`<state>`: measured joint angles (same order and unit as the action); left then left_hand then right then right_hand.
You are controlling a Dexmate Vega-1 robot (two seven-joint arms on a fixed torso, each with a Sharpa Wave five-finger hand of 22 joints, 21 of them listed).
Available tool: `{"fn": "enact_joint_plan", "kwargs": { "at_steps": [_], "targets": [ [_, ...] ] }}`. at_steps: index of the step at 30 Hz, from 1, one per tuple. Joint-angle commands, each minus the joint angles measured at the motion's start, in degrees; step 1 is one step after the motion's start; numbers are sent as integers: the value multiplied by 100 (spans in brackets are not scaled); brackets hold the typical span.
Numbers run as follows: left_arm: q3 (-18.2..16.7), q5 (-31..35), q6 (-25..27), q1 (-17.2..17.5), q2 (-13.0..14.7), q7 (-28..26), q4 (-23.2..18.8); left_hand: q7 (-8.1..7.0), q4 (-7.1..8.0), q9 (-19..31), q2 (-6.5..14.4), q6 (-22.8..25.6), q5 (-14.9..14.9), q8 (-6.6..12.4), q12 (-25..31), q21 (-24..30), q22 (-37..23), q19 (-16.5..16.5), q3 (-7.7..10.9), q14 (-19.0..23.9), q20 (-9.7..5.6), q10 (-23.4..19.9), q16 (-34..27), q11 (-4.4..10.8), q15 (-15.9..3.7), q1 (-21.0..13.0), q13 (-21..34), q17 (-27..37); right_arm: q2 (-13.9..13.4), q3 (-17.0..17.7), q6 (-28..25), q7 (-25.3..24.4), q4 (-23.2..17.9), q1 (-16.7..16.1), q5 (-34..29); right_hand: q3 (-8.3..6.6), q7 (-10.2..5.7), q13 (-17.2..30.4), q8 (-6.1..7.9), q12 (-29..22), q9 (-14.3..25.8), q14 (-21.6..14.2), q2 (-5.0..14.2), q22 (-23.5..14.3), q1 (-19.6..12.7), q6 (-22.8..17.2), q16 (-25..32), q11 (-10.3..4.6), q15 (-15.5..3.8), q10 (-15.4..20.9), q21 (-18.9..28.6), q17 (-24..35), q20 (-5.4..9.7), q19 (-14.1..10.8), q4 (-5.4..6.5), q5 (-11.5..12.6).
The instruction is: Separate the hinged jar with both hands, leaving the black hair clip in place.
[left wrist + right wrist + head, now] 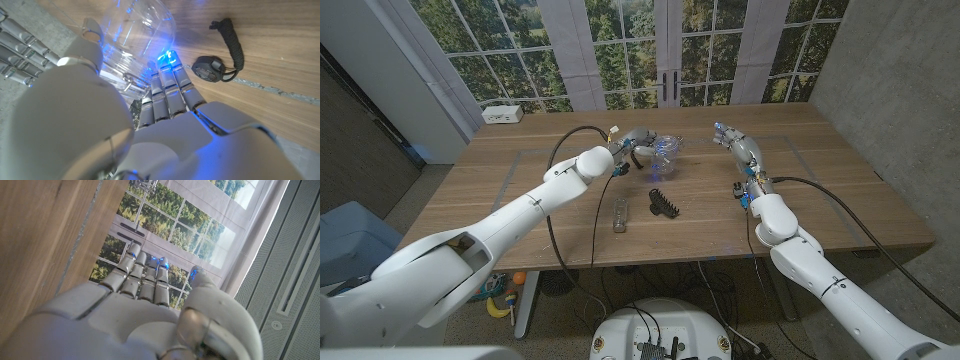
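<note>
Head view over a wooden counter (520, 190). The clear hinged jar (666, 150) lies a little toward 12 o'clock of the counter's middle. The left hand (636, 142) is at the jar's 9 o'clock side and grips it. In the left wrist view the left hand (165, 95) has its fingers (167, 82) laid against the jar (142, 30), with the thumb on the jar's other side and the jar's wire clasp (129, 80) between them.

The black hair clip (663, 203) lies on the counter at 6 o'clock of the jar, apart from it and touched by neither hand. A small clear tube-like object (619, 213) lies just to the clip's 9 o'clock side. A white power strip (503, 114) sits at the counter's far 10 o'clock corner.

The right hand (740, 147) is above the counter at 3 o'clock of the jar, well apart from it, with its fingers extended and loosely spread, holding nothing. The right wrist view shows the right hand (150, 295) with its fingers (145, 277) straight, near one another.

In the left wrist view a small round black object with a black cord (220, 55) lies on the wood near the left hand's fingertips.
</note>
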<state>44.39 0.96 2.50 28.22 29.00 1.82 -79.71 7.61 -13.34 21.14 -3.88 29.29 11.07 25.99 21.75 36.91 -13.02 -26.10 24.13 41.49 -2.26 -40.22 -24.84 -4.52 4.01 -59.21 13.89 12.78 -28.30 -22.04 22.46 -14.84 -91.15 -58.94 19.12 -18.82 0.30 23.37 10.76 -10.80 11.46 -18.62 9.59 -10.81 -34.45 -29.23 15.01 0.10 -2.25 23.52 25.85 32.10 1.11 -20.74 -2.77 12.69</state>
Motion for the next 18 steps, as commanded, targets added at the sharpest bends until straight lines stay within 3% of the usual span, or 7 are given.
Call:
{"fn": "enact_joint_plan", "kwargs": {
  "at_steps": [1, 9, 15, 18],
  "targets": [
    [135, 254, 116, -69, -47, 6, 180, -544, 315, 6, 1164, 1592, 29, 1188, 107, 76, -7, 36, 376, 1834, 2, -2087, 25, 1262, -1737, -976, 2204, 1820, 39, -53, 39, 198, 133, 115, 233, 29, 21, 0, 1, -15, 16, 12, -20, -7, 52, 33, 9, 4, -101, -35, -5, 8, -14, 24, -11, -5],
    [212, 424, 179, -120, -44, -12, 203, -529, 291, -96, 1013, 1672, 67, 1115, -95, 197, 40, -8, 408, 1772, -106, -2017, 339, 1285, -1719, -955, 1972, 1466, 73, -72, 133, 227, 209, 153, 247, 34, 43, -14, 9, -21, 16, 7, -21, -8, 76, 39, 14, 5, -96, -40, -7, 11, -28, 31, -16, -6],
    [334, 665, 365, -202, -6, 35, 126, -442, 376, -199, 867, 1573, 57, 904, -317, 301, 80, -24, 327, 1607, -140, -1792, 655, 1167, -1644, -731, 1724, 1101, 96, -79, 197, 231, 250, 167, 243, 39, 54, -26, 13, -28, 16, -5, -24, -9, 98, 52, 22, 17, -91, -35, -5, 12, -36, 28, -21, -6],
    [392, 763, 496, -245, 18, 110, 61, -383, 440, -308, 843, 1419, 49, 689, -470, 336, 118, 11, 303, 1533, -140, -1637, 854, 1103, -1595, -500, 1544, 839, 119, -78, 256, 220, 283, 170, 228, 42, 58, -33, 16, -37, 16, -12, -27, -10, 110, 56, 27, 15, -88, -21, -5, 14, -39, 26, -24, -7]
  ]
}}
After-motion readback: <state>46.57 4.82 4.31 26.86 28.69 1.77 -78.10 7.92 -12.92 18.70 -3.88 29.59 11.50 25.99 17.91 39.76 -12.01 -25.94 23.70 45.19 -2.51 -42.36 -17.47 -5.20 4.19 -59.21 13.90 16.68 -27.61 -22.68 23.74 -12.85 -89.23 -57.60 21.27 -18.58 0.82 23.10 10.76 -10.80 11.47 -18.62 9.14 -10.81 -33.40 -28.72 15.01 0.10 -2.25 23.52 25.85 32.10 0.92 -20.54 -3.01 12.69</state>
